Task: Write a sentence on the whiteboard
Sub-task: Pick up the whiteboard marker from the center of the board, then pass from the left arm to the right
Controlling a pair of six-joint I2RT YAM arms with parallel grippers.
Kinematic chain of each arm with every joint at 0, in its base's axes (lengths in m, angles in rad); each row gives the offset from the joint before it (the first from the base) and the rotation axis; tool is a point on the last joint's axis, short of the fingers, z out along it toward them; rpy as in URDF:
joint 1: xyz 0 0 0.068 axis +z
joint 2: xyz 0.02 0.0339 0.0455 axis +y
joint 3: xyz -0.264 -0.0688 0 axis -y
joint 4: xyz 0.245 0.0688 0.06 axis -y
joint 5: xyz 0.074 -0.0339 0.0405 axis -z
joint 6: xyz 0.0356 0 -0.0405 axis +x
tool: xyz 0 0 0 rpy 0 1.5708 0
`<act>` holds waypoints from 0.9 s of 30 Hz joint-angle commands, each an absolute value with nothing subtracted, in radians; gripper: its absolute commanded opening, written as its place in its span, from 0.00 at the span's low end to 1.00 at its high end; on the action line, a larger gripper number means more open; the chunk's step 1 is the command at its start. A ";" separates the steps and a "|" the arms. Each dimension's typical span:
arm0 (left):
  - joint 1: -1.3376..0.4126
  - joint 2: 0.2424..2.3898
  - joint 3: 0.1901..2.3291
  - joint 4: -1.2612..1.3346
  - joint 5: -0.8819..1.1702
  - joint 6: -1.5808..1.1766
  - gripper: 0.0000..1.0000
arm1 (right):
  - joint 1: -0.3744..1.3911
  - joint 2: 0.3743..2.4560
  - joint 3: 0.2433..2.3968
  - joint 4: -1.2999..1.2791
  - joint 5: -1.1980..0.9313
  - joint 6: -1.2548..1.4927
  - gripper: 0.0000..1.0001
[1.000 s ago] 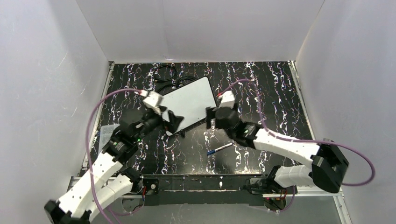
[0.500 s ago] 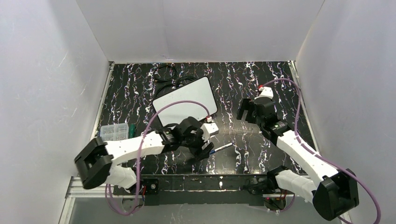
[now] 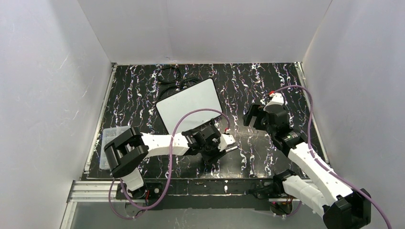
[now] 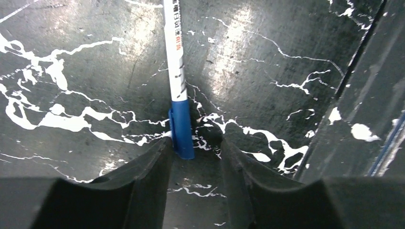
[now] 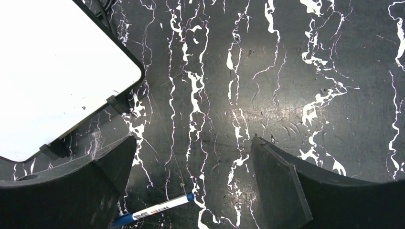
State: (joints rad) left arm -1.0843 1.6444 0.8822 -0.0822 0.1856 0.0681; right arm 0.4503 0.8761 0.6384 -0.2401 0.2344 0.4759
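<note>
The whiteboard [image 3: 188, 105] lies tilted at the table's middle back, and its white face [image 5: 57, 71] is blank, so no sentence is in view. A marker [image 4: 175, 57] with a white barrel and a blue cap lies on the black marbled table in front of it. My left gripper [image 4: 193, 143] is low over the table with its fingers either side of the blue cap. The left finger is against the cap and a gap remains on the right. My right gripper [image 5: 193, 140] hangs wide open over bare table, right of the board, with the marker [image 5: 153, 210] below it.
A clear plastic box [image 3: 111, 136] sits at the table's left edge. Black cables [image 3: 174, 78] lie behind the board, and black clips [image 5: 114, 102] sit on its near edge. White walls close in three sides.
My left arm swung from the board's left edge across to the marker, and its jaws narrowed around the cap. My right arm drew back to the right, away from the board.
</note>
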 commanded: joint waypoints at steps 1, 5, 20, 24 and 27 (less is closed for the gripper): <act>-1.091 1.672 0.923 -0.084 0.134 0.103 0.36 | 0.442 0.853 0.626 -0.218 0.222 0.490 0.99; -1.092 1.725 0.953 -0.105 0.118 0.114 0.33 | 0.442 0.855 0.632 -0.225 0.215 0.486 0.99; -1.099 1.349 0.873 -0.328 0.227 0.164 0.00 | 0.440 0.813 0.622 -0.269 -0.048 0.417 0.99; -1.099 1.257 0.886 -0.459 0.315 0.174 0.00 | 0.442 0.865 0.608 -0.199 -0.390 0.378 0.99; -1.099 1.217 0.883 -0.521 0.375 0.198 0.00 | 0.443 0.954 0.615 -0.175 -0.691 0.373 0.99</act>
